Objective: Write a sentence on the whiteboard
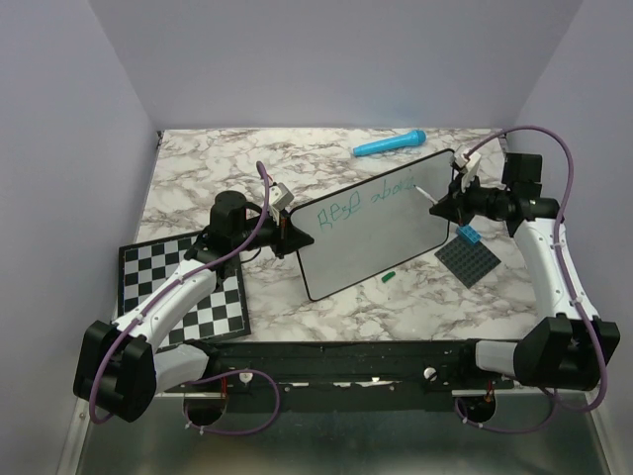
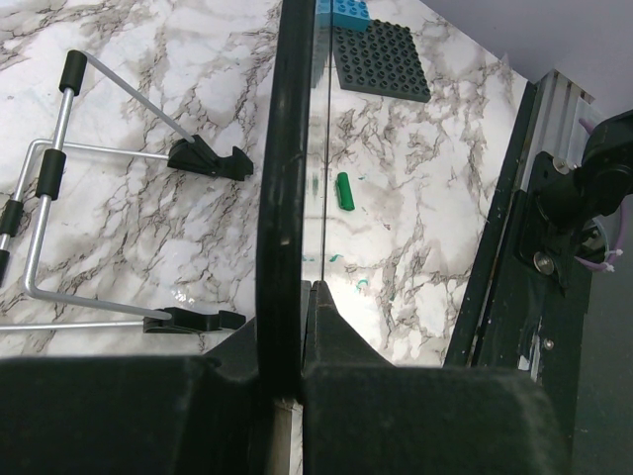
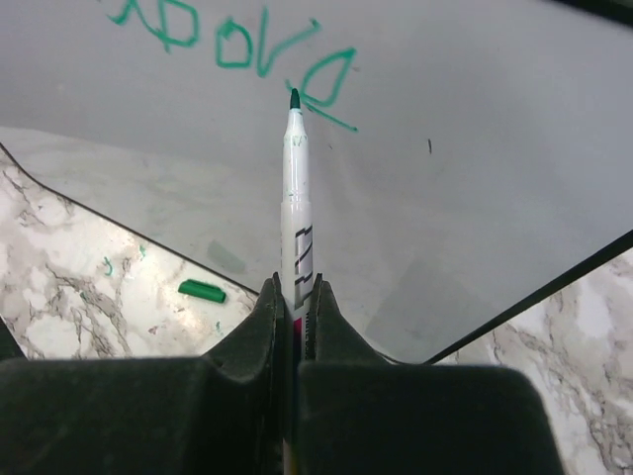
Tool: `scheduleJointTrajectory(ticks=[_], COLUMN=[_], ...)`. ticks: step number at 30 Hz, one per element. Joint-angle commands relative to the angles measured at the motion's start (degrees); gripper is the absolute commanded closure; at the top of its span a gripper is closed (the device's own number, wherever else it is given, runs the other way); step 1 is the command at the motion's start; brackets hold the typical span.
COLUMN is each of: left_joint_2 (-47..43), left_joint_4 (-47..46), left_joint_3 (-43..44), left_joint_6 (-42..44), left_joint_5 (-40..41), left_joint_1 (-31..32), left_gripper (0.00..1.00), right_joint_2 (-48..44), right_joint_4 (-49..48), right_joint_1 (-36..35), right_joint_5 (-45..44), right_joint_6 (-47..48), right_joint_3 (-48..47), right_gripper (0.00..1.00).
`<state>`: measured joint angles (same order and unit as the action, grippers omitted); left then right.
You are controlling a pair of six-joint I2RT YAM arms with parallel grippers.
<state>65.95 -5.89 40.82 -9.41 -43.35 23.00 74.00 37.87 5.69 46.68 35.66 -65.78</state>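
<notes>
A black-and-white checkerboard (image 1: 183,287) lies at the left edge of the marble table (image 1: 198,168), and it carries no lettering. Just right of it the left gripper (image 1: 290,230) has its jaws almost closed, clamped on the thin black rim at the left end of the whiteboard (image 1: 381,242). The whiteboard sits mid-table between the two arms, turned at a slant. Across its upper part runs the sentence (image 1: 366,203), one visible line of loopy green handwriting. It begins with something like "RB" and ends in rounded letters, but the words cannot be made out. A blue toy microphone (image 1: 389,144) lies beyond the board, and a small green cap (image 1: 389,276) lies on the marble just below the board's lower edge. The right gripper (image 3: 295,289) is closed tight on a white marker (image 3: 295,198). The marker's green tip is at the last stroke, though contact cannot be told, and the print on its barrel is too blurred to read. At the far right a dark studded baseplate (image 1: 478,261) carries a blue brick (image 1: 469,236).
</notes>
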Motion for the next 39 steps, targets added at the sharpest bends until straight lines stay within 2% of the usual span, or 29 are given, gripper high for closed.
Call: scheduleJointTrajectory(ticks=[1, 6, 14, 39], left_joint_2=[2.3, 2.2, 1.8, 1.2], left_joint_4=[8.9, 9.0, 9.1, 9.4], left_joint_3=[-1.5, -1.5, -1.6, -1.4], left_joint_6=[7.5, 7.6, 7.7, 7.8], left_joint_5=[4.5, 4.5, 4.8, 5.2], left_joint_1=[0.4, 0.4, 0.4, 0.4], left_gripper=[1.00, 1.00, 1.00, 1.00], right_joint_2=[-4.6, -6.0, -7.3, -8.4], right_joint_4=[0.9, -2.9, -5.3, -6.7], right_joint_1=[0.3, 0.6, 1.9, 3.8], right_joint_5=[5.2, 1.4, 0.8, 6.1], right_joint_6=[1.8, -1.2, -3.3, -3.1], right_joint_3=[0.7, 2.6, 3.7, 7.4], right_gripper=[1.00, 1.00, 0.99, 1.00])
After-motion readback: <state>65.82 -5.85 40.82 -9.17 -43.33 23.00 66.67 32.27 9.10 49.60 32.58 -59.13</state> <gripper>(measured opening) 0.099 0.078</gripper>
